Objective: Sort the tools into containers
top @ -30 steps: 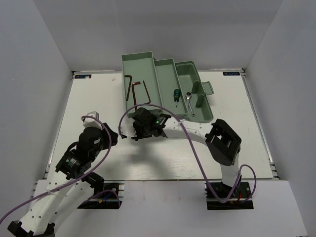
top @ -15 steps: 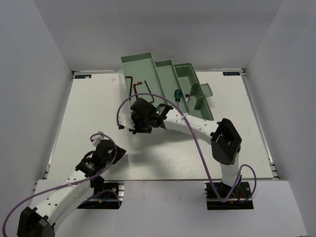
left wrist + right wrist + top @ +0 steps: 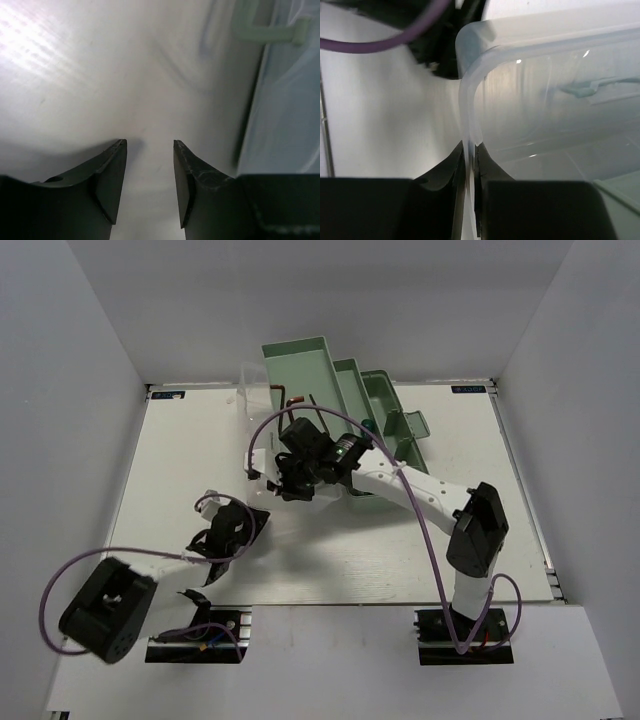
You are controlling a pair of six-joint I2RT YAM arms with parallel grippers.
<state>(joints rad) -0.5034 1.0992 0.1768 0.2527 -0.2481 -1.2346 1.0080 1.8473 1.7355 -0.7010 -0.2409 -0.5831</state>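
A: Which step are we on?

B: We judge we are handling the box, not picking up a tool. Our right claw (image 3: 470, 165) is closed almost fully on a clear plastic rim (image 3: 469, 105), with only that thin wall between the fingers. From above, the mint toolbox (image 3: 310, 370) sits at the far middle of the table (image 3: 180, 470), and it stands open with its trays spread out in steps.

A: And our left claw?

B: The left claw (image 3: 149, 145) is parted about halfway with nothing in it. It hangs low over bare table near the left front, and a mint handle (image 3: 265, 34) shows far to its right.

A: Where are the tools?

B: A thin bent hex key (image 3: 293, 397) shows in the left tray of the toolbox at the far side. We cannot make out the others well enough to place them.

A: What does the next move call for?

B: We think the box's clear lid needs swinging further up and the rim letting go. After that a claw can reach for the key.

A: Any writing?

B: There are two blue stickers (image 3: 170, 394) at the far table corners, too small for us to read.
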